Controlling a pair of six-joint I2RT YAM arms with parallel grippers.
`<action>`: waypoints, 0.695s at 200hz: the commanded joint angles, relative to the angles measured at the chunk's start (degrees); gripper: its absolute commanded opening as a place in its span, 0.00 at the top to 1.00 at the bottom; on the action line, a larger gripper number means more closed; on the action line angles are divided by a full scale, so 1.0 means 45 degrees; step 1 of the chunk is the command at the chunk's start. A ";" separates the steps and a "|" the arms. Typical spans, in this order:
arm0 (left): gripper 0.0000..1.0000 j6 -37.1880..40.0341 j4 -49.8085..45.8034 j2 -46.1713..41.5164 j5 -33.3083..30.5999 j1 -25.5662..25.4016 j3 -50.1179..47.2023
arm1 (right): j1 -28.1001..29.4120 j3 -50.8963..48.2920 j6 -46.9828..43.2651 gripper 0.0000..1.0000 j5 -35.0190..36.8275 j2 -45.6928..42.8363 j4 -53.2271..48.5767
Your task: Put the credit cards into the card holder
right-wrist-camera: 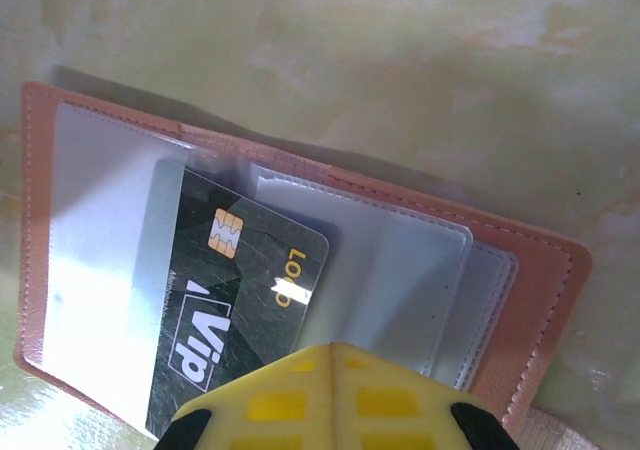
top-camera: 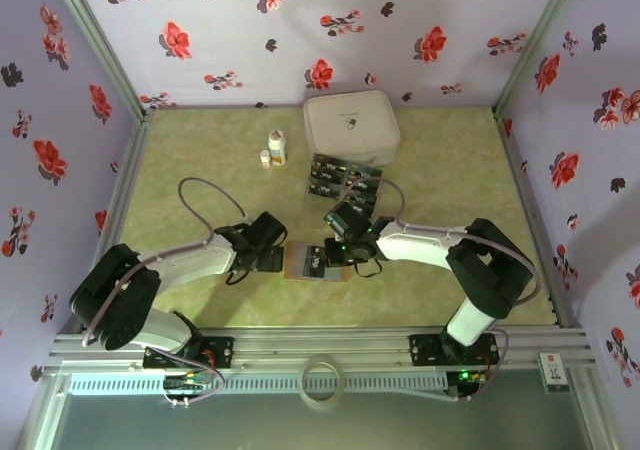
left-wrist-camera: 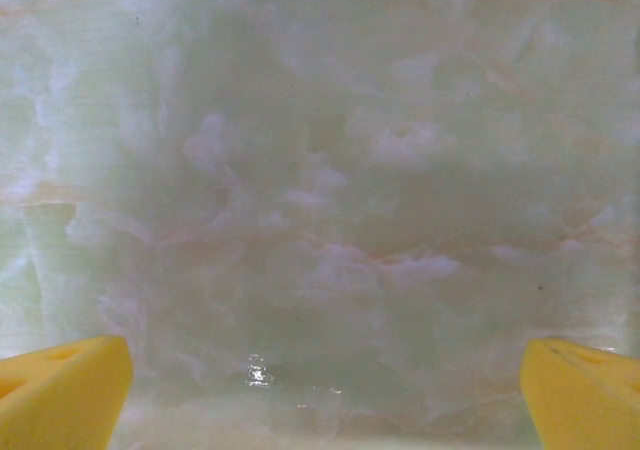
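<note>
The reddish-brown card holder (top-camera: 303, 262) lies open on the table between both arms. In the right wrist view its leather rim (right-wrist-camera: 545, 270) frames grey clear pockets, and a black VIP credit card (right-wrist-camera: 240, 290) lies face up with its left part under the left pocket. My right gripper (right-wrist-camera: 335, 355) is shut, fingertips pinching the card's lower edge; from above it (top-camera: 342, 253) hovers at the holder's right side. My left gripper (left-wrist-camera: 325, 375) is wide open over bare table, just left of the holder (top-camera: 272, 260). Several more dark credit cards (top-camera: 343, 182) lie behind the holder.
A large white rounded case (top-camera: 351, 127) sits at the back, with two small white bottles (top-camera: 275, 149) to its left. A tape ring (top-camera: 322, 382) rests on the front rail. Floral walls close in three sides.
</note>
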 commanded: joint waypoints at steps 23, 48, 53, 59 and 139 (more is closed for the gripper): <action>0.00 0.0393 -0.0138 0.0453 -0.0096 -0.0049 0.0464 | 0.0231 0.0626 -0.0103 1.00 -0.0009 0.0418 0.0283; 0.00 0.0428 -0.0049 0.0635 -0.0040 -0.0141 0.0480 | 0.0323 0.0758 -0.0106 1.00 -0.0054 0.0613 0.0310; 0.00 0.0426 -0.0043 0.0654 -0.0032 -0.0129 0.0481 | 0.0327 0.0787 -0.0098 1.00 -0.0057 0.0638 0.0312; 0.00 0.0427 -0.0007 0.0691 -0.0003 -0.0148 0.0481 | 0.0358 0.0815 -0.0112 1.00 -0.0078 0.0692 0.0318; 0.00 0.0409 0.0326 0.0921 0.0157 -0.0342 0.0408 | 0.0600 0.1272 0.0052 1.00 -0.0299 0.1228 0.0544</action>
